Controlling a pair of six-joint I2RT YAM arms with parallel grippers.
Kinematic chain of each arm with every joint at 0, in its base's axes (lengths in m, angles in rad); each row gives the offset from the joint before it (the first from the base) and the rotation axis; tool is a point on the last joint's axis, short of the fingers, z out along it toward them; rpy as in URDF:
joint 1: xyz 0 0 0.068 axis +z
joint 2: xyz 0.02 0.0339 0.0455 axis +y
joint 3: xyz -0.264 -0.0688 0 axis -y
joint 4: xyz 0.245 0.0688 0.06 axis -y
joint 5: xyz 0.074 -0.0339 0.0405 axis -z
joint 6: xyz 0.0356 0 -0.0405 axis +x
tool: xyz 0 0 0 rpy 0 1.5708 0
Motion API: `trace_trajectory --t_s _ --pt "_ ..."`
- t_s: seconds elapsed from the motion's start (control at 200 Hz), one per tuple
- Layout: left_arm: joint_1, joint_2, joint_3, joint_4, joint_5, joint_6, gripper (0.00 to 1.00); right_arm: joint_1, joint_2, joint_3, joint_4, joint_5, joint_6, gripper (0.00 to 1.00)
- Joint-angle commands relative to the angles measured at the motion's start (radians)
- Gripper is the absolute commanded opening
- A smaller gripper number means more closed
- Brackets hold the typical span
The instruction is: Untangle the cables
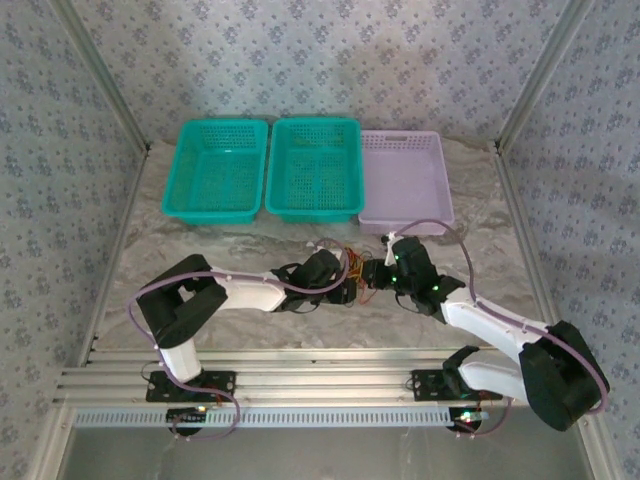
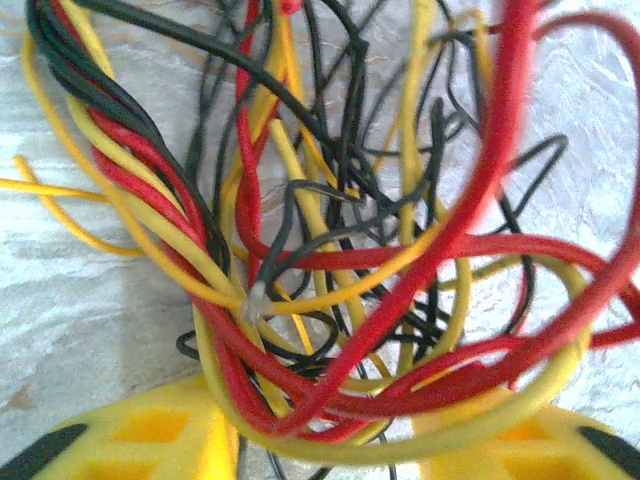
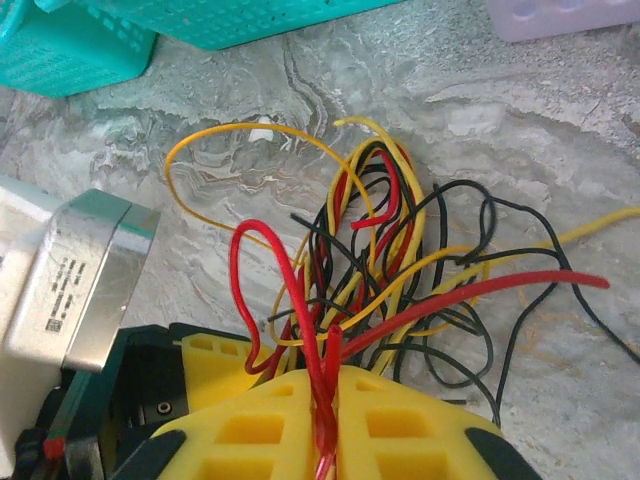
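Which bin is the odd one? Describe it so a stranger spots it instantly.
Three bins line the far edge of the table. Take the rightmost: the lilac bin. It alone is pale purple; the other two are teal mesh baskets.

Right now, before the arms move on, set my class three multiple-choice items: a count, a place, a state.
1. How many teal baskets stand at the far side? A one; B two; C three.
2. Where do the cables lie? A in a basket; B off the table edge; C on the table.
3. What is the right gripper doing? A shut on a red cable; B hanging open; C gripping a basket.
Answers: 1 B, two sit side by side. 2 C, the tangle rests on bare table. 3 A, red cable is pinched in its jaws.
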Motion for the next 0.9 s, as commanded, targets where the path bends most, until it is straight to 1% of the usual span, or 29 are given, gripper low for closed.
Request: trace_trajectory --t_s 0.0,0.04,0.11,0.18,0.2,0.21,0.39,0.625,0.755,0.894 --pt "0.01 -0.006 0.027 0.037 -0.016 0.018 0.33 -0.005 -0.012 0.022 -0.042 -0.036 -0.003 0.1" --pt "0.012 -0.013 0.021 0.034 -0.016 0.02 0.29 -0.007 -0.022 0.024 -0.052 -0.033 -0.006 0.09" --pt "0.012 -0.029 0.01 0.026 -0.018 0.022 0.14 -0.014 -0.04 0.026 -0.073 -0.03 -0.012 0.08" --pt "0.012 -0.05 -0.003 0.011 -0.024 0.026 0.06 -0.022 -0.058 0.029 -0.091 -0.031 -0.017 0.07" --pt "0.012 -0.056 -0.008 0.006 -0.026 0.029 0.01 -0.025 -0.063 0.029 -0.097 -0.033 -0.018 0.07" --pt "0.012 -0.059 -0.011 0.003 -0.027 0.029 0.0 -0.027 -0.065 0.03 -0.1 -0.033 -0.02 0.07" --pt "0.012 -0.147 -0.061 -0.054 -0.051 0.042 0.0 -0.061 -0.123 0.032 -0.158 -0.043 -0.029 0.06" --pt "0.02 -0.33 -0.139 -0.187 -0.124 0.078 0.0 -0.143 -0.213 0.041 -0.258 -0.068 -0.063 0.05" --pt "0.055 -0.428 -0.171 -0.274 -0.143 0.101 0.0 -0.194 -0.213 0.049 -0.295 -0.1 -0.076 0.04" --pt "0.113 -0.547 -0.187 -0.4 -0.173 0.123 0.0 -0.235 -0.213 0.052 -0.323 -0.126 -0.083 0.03"
